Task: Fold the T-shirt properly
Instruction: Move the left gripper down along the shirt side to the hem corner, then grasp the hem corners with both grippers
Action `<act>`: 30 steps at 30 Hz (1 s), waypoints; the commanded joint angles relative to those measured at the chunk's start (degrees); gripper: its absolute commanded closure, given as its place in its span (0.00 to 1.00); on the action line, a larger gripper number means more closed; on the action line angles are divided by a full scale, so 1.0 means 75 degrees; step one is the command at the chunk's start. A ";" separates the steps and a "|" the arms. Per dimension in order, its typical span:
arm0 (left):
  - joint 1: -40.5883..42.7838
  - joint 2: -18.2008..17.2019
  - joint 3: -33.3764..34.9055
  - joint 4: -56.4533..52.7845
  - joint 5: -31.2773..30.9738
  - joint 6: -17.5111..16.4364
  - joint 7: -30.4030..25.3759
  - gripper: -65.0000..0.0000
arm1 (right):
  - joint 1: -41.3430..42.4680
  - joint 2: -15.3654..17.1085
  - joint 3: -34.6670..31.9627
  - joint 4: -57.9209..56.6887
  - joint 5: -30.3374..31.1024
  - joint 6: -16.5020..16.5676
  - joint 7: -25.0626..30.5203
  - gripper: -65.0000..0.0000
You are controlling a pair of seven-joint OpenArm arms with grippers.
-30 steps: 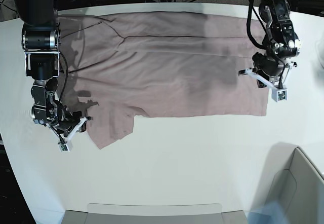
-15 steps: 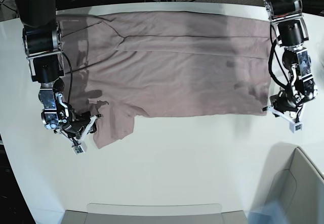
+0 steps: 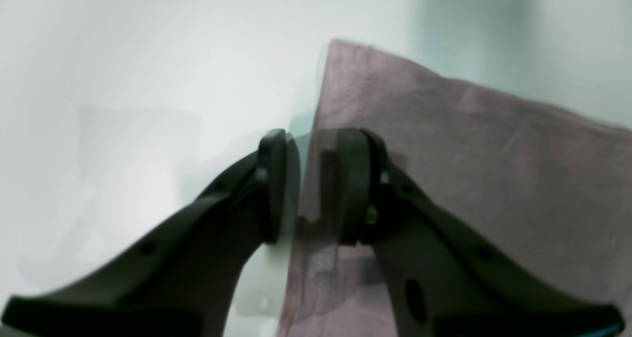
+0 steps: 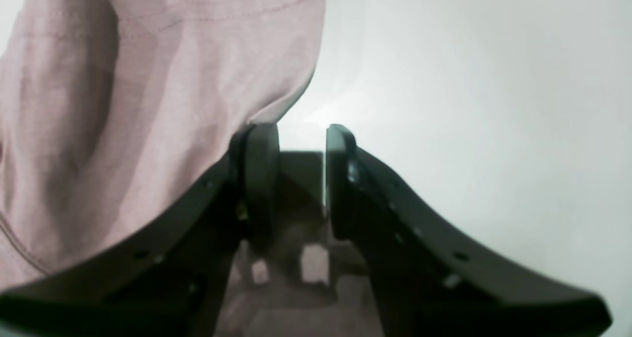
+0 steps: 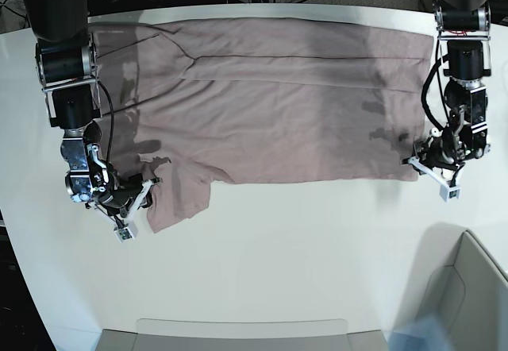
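The soft, wrinkled dusty pink-mauve cotton T-shirt lies spread flat across the white desk, one sleeve jutting toward the near edge. Since a second ago the left gripper has dropped from above the cloth to the hem corner, jaws now parted and straddling the edge (nothing pinched yet). The right gripper has closed in beside the sleeve, jaws moderately apart and empty; a two-corner pickup looks imminent

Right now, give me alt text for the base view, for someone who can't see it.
A dusty pink T-shirt lies spread flat across a white table, one sleeve toward the camera. Two black robot arms reach down at its near corners: the right gripper at the sleeve, the left gripper at the hem corner.
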 commanded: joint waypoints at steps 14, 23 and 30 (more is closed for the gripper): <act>0.0145 0.0321 0.0745 0.0095 -0.0044 -0.0081 -0.0051 0.84 | 0.0065 -0.0088 -0.0057 0.0021 -0.0124 0.0071 -0.0345 0.75; 0.0133 0.0297 0.0734 0.0142 -0.0021 -0.0081 -0.0520 1.00 | 0.0065 -0.0041 -0.0021 0.0150 -0.0077 0.0071 -0.0333 1.00; 0.0098 0.0356 -0.0485 0.0153 -0.0021 -0.0081 -0.0696 1.00 | 0.0112 0.0170 -0.0021 0.1263 -0.0077 0.0060 -0.0356 1.00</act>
